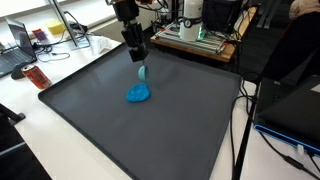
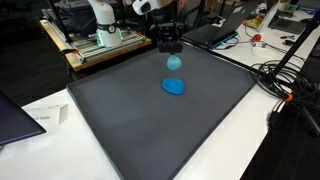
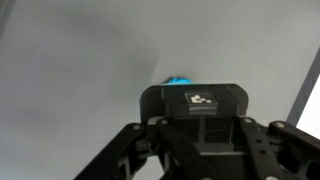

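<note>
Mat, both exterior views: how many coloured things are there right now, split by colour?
Bright blue: 1, the blue lump lying on the grey mat.
Pale teal: 1, the teal piece right under the gripper; it is gripped.
Total: 2.

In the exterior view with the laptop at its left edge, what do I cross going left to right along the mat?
From the left: laptop → red object → blue lump → cables. The gripper and the teal piece stand right above the lump, so their place in the order is unclear.
</note>
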You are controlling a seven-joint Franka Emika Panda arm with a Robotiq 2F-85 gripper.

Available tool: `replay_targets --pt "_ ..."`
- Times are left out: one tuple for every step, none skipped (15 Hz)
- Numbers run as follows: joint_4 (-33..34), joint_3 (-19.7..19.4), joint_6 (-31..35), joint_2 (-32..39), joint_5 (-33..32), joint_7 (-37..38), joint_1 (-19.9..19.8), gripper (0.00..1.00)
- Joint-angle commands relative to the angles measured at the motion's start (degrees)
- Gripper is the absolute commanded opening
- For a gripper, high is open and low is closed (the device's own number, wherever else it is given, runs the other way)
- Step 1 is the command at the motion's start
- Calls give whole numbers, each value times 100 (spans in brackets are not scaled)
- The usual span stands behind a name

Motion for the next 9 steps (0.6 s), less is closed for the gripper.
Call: replay_targets --pt "143 13 66 119 37 53 37 22" --pt "186 -63 17 92 37 78 78 22" --pt "232 -75 63 137 37 121 96 22" --pt "272 -134 37 141 37 163 120 22" --pt "341 -160 42 183 37 215 136 22" --pt "448 -165 61 259 37 259 148 22" --pt "542 -149 120 342 37 298 156 22" --pt "643 -123 154 434 37 349 159 22" --pt "771 -133 208 533 38 383 194 22"
